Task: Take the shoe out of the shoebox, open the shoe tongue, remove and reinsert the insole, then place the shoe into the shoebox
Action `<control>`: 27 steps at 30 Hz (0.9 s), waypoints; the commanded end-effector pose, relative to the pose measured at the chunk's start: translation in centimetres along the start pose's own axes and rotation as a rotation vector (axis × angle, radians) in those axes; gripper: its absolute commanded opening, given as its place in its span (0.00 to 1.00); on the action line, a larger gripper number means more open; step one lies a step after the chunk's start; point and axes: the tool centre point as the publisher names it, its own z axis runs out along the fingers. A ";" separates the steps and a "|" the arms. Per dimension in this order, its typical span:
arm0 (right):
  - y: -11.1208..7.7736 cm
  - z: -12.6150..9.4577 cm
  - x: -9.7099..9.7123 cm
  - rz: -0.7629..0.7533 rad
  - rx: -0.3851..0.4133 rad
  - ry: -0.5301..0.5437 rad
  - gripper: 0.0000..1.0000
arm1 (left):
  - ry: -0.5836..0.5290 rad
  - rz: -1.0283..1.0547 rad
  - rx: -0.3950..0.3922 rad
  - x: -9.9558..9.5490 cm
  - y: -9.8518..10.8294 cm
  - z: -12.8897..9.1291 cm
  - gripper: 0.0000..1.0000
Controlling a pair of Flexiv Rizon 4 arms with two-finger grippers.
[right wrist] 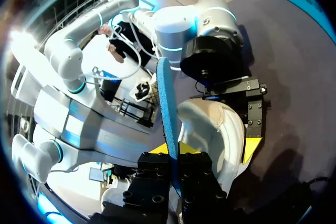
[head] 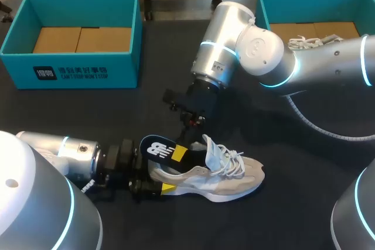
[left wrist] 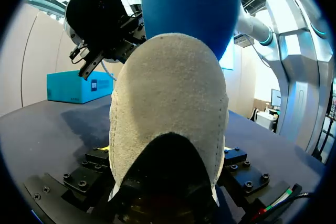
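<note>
A white and beige shoe (head: 234, 180) stands on its sole on the dark table, toe to the right. My left gripper (head: 169, 178) comes in low from the left, its fingers on either side of the shoe's heel (left wrist: 168, 93), shut on it. A dark blue insole (head: 157, 149) sticks out of the shoe's opening, rising above the heel (left wrist: 189, 3). My right gripper (head: 184, 142) reaches down from the upper right. In its wrist view the insole (right wrist: 165, 108) runs edge-on between its fingers, and the right gripper (right wrist: 176, 157) is shut on it.
A teal shoebox (head: 70, 75) with a cardboard floor stands at the back left. A second teal box (head: 265, 5) at the back right holds another shoe with white laces (head: 310, 41). My right arm spans the table's middle and right.
</note>
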 end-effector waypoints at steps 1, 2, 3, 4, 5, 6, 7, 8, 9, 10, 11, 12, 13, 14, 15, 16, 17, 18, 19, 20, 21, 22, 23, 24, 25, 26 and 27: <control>0.8 -0.3 0.5 -0.024 -0.003 -0.008 0.00 | -0.002 0.001 -0.002 0.1 0.0 0.1 0.00; 1.2 -0.4 0.5 -0.036 -0.005 -0.010 0.00 | -0.002 0.001 -0.002 0.1 0.0 0.1 0.00; 1.7 -0.5 0.6 -0.045 -0.004 -0.010 0.00 | -0.002 0.001 -0.002 0.1 0.0 0.1 0.00; 2.1 -0.7 0.7 -0.055 -0.010 -0.012 0.00 | -0.002 0.001 -0.002 0.1 0.0 0.1 0.00; 2.7 -1.0 0.8 -0.078 -0.021 -0.009 0.00 | -0.002 0.001 -0.002 0.1 0.0 0.1 0.00; 3.3 -1.5 1.0 -0.085 -0.042 -0.011 0.00 | -0.002 0.001 -0.002 0.1 0.0 0.1 0.00; 3.9 -1.9 1.1 -0.090 -0.048 -0.016 0.00 | -0.002 0.001 -0.002 0.1 0.0 0.1 0.00; 5.3 -2.6 1.6 -0.105 -0.040 -0.032 0.00 | -0.002 0.001 -0.002 0.1 0.0 0.1 0.00; 5.3 -2.6 1.6 -0.105 -0.040 -0.032 0.00 | -0.002 0.001 -0.002 0.1 0.0 0.1 0.00; 5.3 -2.6 1.6 -0.105 -0.040 -0.032 0.00 | -0.002 0.001 -0.002 0.1 0.0 0.1 0.00; 5.3 -2.6 1.6 -0.105 -0.040 -0.032 0.00 | -0.002 0.001 -0.002 0.1 0.0 0.1 0.00; 5.3 -2.6 1.6 -0.105 -0.040 -0.032 0.00 | -0.002 0.001 -0.002 0.1 0.0 0.1 0.00; 5.3 -2.6 1.6 -0.105 -0.040 -0.032 0.00 | -0.002 0.001 -0.002 0.1 0.0 0.1 0.00; 5.3 -2.6 1.6 -0.105 -0.040 -0.032 0.00 | -0.002 0.001 -0.002 0.1 0.0 0.1 0.00; 5.3 -2.6 1.6 -0.105 -0.040 -0.032 0.00 | -0.002 0.001 -0.002 0.1 0.0 0.1 0.00; 5.3 -2.6 1.6 -0.105 -0.040 -0.032 0.00 | -0.002 0.001 -0.002 0.1 0.0 0.1 0.00; 5.3 -2.6 1.6 -0.105 -0.040 -0.032 0.00 | -0.002 0.001 -0.002 0.1 0.0 0.1 0.00; 5.3 -2.6 1.6 -0.105 -0.040 -0.032 0.00 | -0.002 0.001 -0.002 0.1 0.0 0.1 0.00; 5.3 -2.6 1.6 -0.105 -0.040 -0.032 0.00 | -0.002 0.001 -0.002 0.1 0.0 0.1 0.00; 5.3 -2.6 1.6 -0.105 -0.040 -0.032 0.00 | -0.002 0.001 -0.002 0.1 0.0 0.1 0.00; 5.3 -2.6 1.6 -0.105 -0.040 -0.032 0.00 | -0.002 0.001 -0.002 0.1 0.0 0.1 0.00; 5.3 -2.6 1.6 -0.105 -0.040 -0.032 0.00 | -0.002 0.001 -0.002 0.1 0.0 0.1 0.00; 5.3 -2.6 1.6 -0.105 -0.040 -0.032 0.00 | -0.002 0.001 -0.002 0.1 0.0 0.1 0.00; 5.3 -2.6 1.6 -0.105 -0.040 -0.032 0.00 | -0.002 0.001 -0.002 0.1 0.0 0.1 0.00; 5.3 -2.6 1.6 -0.105 -0.040 -0.032 0.00 | -0.002 0.001 -0.002 0.1 0.0 0.1 0.00; 5.3 -2.6 1.6 -0.105 -0.040 -0.032 0.00 | -0.002 0.001 -0.002 0.1 0.0 0.1 0.00; 5.3 -2.6 1.6 -0.105 -0.040 -0.032 0.00 | -0.002 0.001 -0.002 0.1 0.0 0.1 0.00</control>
